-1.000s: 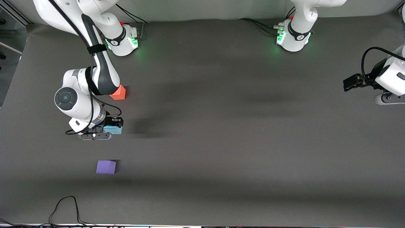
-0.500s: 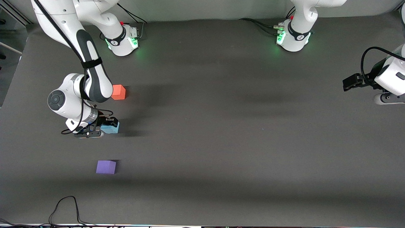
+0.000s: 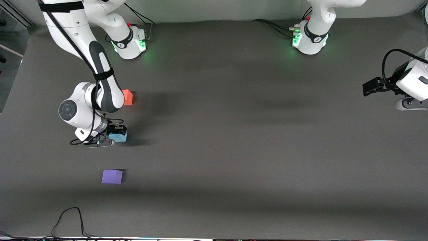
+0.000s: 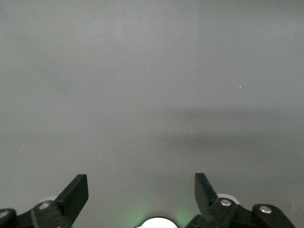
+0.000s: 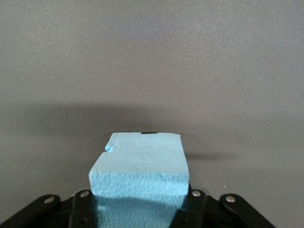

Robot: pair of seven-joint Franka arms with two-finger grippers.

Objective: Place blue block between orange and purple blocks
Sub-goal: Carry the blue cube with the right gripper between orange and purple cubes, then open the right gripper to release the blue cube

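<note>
My right gripper (image 3: 113,135) is shut on the blue block (image 3: 121,136), low over the table between the orange block (image 3: 127,97) and the purple block (image 3: 112,176). In the right wrist view the blue block (image 5: 141,161) fills the gap between the fingers (image 5: 194,203) of the right gripper (image 5: 140,202). The right arm hides part of the orange block. The purple block lies nearer the front camera, the orange block farther from it. My left gripper (image 3: 369,87) waits open and empty at the left arm's end of the table; it also shows in the left wrist view (image 4: 141,187).
A black cable (image 3: 68,217) loops on the table near its front edge, nearer the camera than the purple block. The grey table (image 3: 234,134) stretches bare toward the left arm's end.
My right gripper has come down with the blue block; its shadow has drawn in beside it. The right arm's elbow has shifted and now covers part of the orange block.
</note>
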